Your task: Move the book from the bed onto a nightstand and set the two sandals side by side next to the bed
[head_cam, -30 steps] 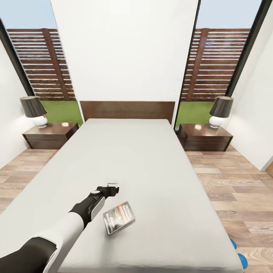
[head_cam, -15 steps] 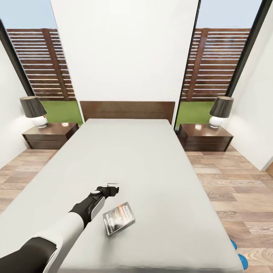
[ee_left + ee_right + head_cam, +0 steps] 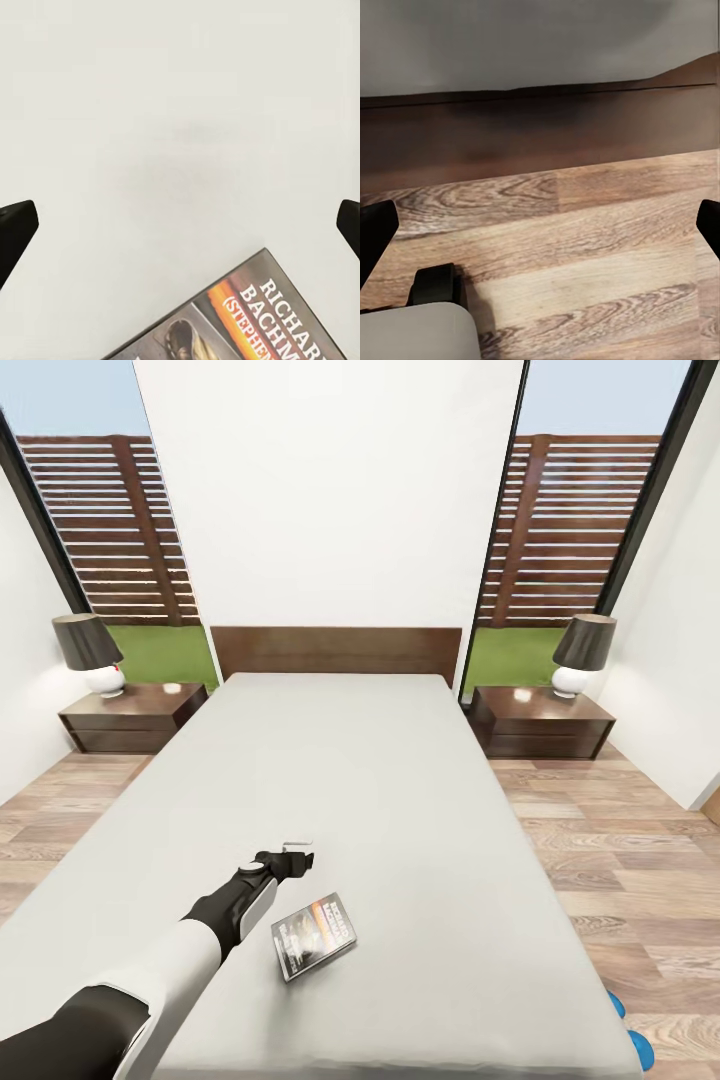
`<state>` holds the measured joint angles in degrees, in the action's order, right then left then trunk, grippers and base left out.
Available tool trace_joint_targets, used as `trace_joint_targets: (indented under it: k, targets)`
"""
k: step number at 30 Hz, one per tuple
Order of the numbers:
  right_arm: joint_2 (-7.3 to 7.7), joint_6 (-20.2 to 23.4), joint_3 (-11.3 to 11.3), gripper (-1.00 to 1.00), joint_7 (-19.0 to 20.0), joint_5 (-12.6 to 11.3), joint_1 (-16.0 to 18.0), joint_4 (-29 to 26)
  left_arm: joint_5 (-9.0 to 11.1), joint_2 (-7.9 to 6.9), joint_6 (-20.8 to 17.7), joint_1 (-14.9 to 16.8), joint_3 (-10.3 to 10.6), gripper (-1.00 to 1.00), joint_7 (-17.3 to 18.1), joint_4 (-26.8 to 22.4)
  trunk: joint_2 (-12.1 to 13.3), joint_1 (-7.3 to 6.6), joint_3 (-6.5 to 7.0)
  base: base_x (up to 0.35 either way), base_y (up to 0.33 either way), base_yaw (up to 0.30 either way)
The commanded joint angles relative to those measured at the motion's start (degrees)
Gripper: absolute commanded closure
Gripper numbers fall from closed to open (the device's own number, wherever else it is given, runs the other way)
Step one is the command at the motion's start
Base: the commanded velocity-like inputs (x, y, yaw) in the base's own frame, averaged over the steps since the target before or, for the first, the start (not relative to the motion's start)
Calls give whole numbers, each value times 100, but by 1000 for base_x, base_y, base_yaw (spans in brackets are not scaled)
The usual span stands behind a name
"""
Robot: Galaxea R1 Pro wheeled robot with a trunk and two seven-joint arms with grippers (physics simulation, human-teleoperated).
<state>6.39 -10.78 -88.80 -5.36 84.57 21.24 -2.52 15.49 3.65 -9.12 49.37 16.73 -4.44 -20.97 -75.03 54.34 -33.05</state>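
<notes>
Over near end of bed [image 3: 400, 780], left gripper [image 3: 293, 857] hovered spread wide beside book [image 3: 313, 936], lining up grasp; right gripper [image 3: 540, 225] spread too, idle above floor [image 3: 585, 240].

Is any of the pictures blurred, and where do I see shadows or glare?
Head view: sharp; bright glare spots on both nightstand tops; wide-angle lens slants the window frames. Left wrist view: the book is sharp; a faint soft shadow lies on the mattress. Right wrist view: slightly soft, dark under the bed frame.

The bed [image 3: 380, 780] has a bare pale grey mattress in a dark wood frame (headboard against the white wall). One book [image 3: 313, 935] lies flat on the mattress near the bed's foot, cover up, askew to the bed's edges.
</notes>
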Motion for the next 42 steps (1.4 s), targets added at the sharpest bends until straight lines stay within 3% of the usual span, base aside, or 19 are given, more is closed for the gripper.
trace_joint_targets:
  k: [1, 42]
  targets:
    - [2, -12, -45, -100, -26, 61, 3, 7, 60, -5, -27, 2, 49, -100, -46, -12, -3, 0, -5, 0, 0, 0]
    - [-11, 17, -43, -100, -65, 33, 3, 24, -65, 4, -20, 2, 41, -100, -48, -4, -3, 0, -30, 0, 0, 5]
